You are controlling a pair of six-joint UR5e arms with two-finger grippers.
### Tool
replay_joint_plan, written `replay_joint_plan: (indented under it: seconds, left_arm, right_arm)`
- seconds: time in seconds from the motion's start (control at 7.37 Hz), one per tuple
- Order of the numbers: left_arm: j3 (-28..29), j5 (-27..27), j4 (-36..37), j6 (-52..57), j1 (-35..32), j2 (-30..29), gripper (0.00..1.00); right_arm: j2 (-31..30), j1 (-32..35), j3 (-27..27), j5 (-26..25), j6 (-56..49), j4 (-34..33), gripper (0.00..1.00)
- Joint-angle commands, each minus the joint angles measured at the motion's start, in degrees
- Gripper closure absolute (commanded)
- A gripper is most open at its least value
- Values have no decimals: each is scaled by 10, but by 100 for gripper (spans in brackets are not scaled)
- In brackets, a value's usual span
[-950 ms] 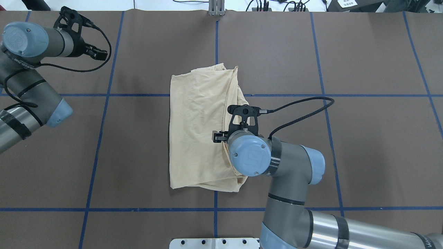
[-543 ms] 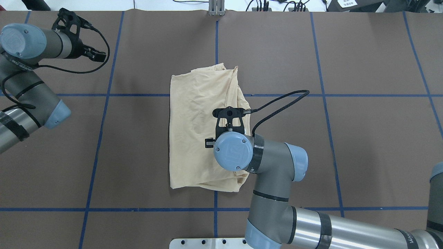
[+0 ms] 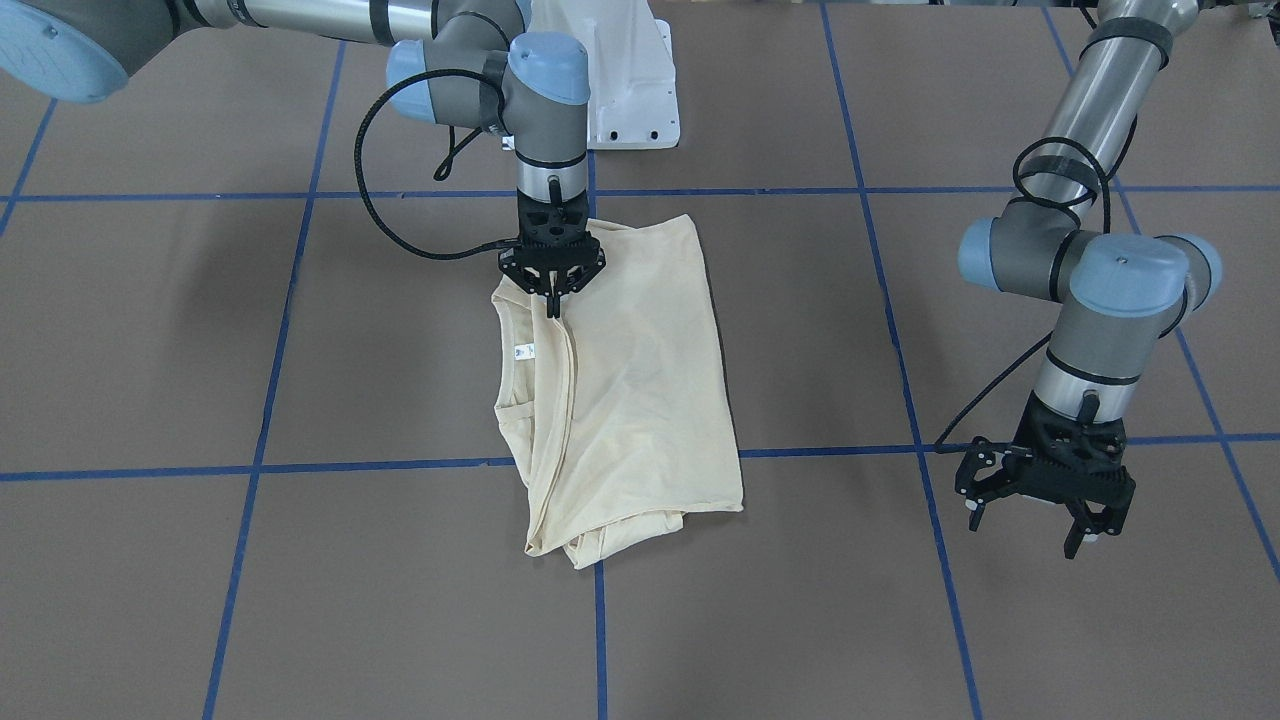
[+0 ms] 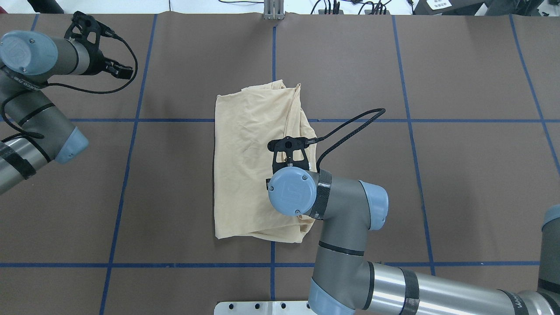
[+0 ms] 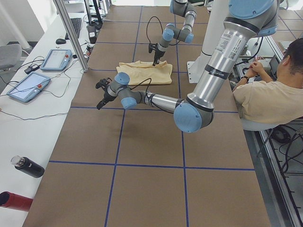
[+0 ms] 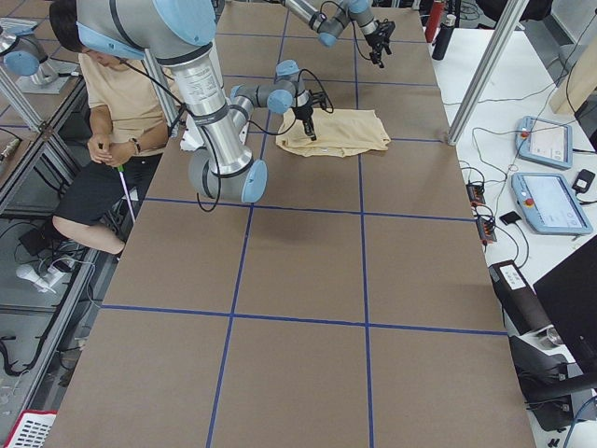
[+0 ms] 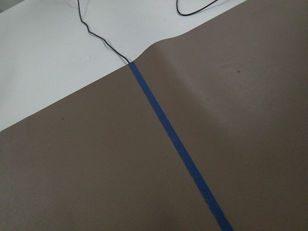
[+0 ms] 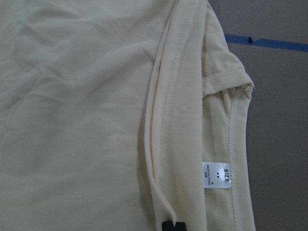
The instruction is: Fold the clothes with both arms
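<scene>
Cream T-shirt (image 3: pixel 640 380) lies folded mid-frame on the counter (image 3: pixel 200 350), right pincer (image 3: pixel 551 305) pinched onto its fold, left pincer (image 3: pixel 1025 530) spread empty lower right.

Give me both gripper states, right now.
Left gripper: open, holding nothing.
Right gripper: closed, pinching the folded edge of the T-shirt.

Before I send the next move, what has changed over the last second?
The right gripper slid toward the robot's left, further over the T-shirt, mostly in the first half second. Its jaws now stand together on the shirt's folded edge; the overhead view hides when they closed. The shirt kept its place and shape. The left gripper, jaws open, barely moved.
</scene>
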Motion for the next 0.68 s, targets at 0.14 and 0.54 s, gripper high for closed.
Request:
replay_joint_plan:
  seconds: [0.14,0.54]
  left_arm:
    - [-2,0,0,-1,0,0,0]
    - [-4,-1,0,-13,0,-1,0]
  right_arm:
    - [-20,7,48,-1,1,-7,100]
    - [-132,5,117,-8,38,1,100]
